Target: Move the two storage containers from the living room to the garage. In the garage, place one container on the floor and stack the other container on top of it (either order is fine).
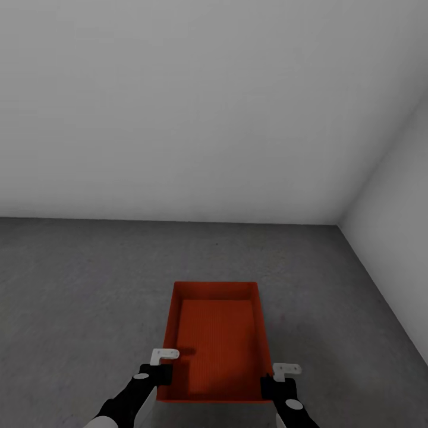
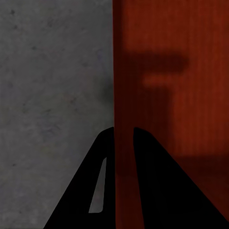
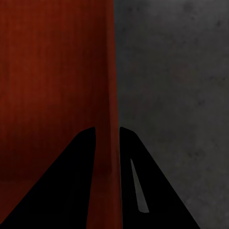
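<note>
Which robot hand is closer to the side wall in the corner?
The right gripper. It grips the orange container's wall on the side facing the side wall. The left gripper grips the container's opposite wall, farther away.

Bin: matt orange-red plastic, finely ribbed bottom. Floor: rough, speckled grey concrete. Walls: smooth, matt grey-white.
</note>
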